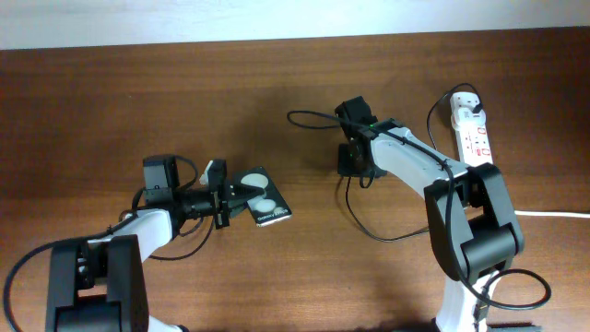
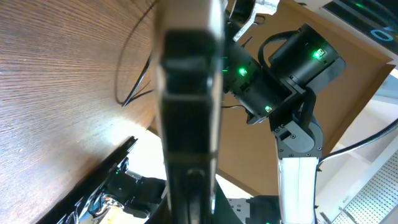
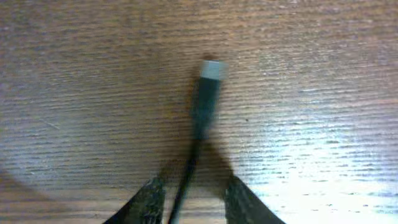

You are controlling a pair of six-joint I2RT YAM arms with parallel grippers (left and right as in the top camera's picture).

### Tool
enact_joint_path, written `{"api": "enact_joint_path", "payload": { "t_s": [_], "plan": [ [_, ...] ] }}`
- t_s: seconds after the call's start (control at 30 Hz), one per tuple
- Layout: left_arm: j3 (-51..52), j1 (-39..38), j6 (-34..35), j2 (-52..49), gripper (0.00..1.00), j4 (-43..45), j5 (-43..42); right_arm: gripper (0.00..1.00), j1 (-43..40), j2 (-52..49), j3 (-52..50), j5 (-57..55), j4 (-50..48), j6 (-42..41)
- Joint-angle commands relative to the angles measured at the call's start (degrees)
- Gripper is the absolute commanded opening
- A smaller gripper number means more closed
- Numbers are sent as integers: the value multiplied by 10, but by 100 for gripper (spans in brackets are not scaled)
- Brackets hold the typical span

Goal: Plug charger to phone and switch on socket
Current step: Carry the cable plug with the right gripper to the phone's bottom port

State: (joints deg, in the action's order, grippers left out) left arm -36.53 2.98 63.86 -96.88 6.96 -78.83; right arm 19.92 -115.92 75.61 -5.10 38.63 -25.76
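The phone (image 1: 265,199) is a flat black slab with two round white reflections, left of the table's middle. My left gripper (image 1: 230,197) is shut on its near end; in the left wrist view the phone (image 2: 186,93) is edge-on between the jaws (image 2: 189,202). The charger's thin black cable (image 1: 371,232) runs from a white plug (image 1: 466,100) in the socket (image 1: 476,140) at the far right. My right gripper (image 1: 355,166) is open, and its fingers (image 3: 194,190) straddle the cable just behind the connector tip (image 3: 210,74), which lies on the wood.
A thick white cord (image 1: 553,214) leaves the right edge. A thin black loop (image 1: 309,116) lies behind the right gripper. The right arm (image 2: 292,74) shows past the phone in the left wrist view. The brown table (image 1: 111,92) ends at a pale back edge.
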Motion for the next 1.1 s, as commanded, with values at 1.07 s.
{"api": "enact_joint_path", "payload": {
  "t_s": [1.07],
  "plan": [
    [-99,-71,144,-1,0,335,1,4,285,459,-63,87,179,-50]
  ]
}}
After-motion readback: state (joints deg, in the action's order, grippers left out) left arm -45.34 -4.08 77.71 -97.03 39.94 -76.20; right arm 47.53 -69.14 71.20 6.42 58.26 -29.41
